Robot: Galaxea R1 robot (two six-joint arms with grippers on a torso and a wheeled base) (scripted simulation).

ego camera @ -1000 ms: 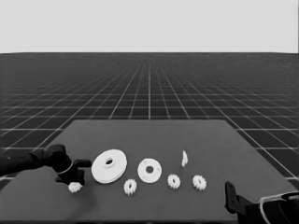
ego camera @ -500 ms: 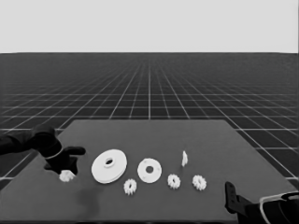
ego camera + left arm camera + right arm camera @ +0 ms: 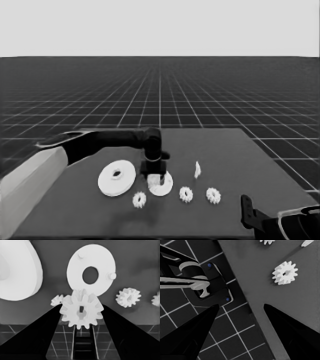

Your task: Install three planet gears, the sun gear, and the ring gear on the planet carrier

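Note:
My left gripper point(image 3: 153, 174) reaches in from the left and hangs just over the near-left part of the planet carrier point(image 3: 164, 186), the smaller round part. It is shut on a planet gear point(image 3: 81, 311), held upright between the fingers point(image 3: 37, 335). The left wrist view shows the carrier point(image 3: 100, 262) beyond that gear, with its dark centre hole and two short pegs. The ring gear point(image 3: 116, 177), the larger round part, lies left of the carrier. Three more gears point(image 3: 139, 200) point(image 3: 186, 194) point(image 3: 213, 195) lie along the front. My right gripper point(image 3: 247, 216) waits open at the lower right corner.
A thin white piece point(image 3: 197, 170) stands right of the carrier. The right wrist view looks past the table's corner at one gear point(image 3: 285, 272), the floor grid and dark machinery point(image 3: 210, 287) with blue lights. The left arm's pale part point(image 3: 30, 190) fills the lower left.
The left arm has swung from the table's left end to the right, taking along the gear that lay there; it now holds that gear over the smaller round part. The right arm has not moved.

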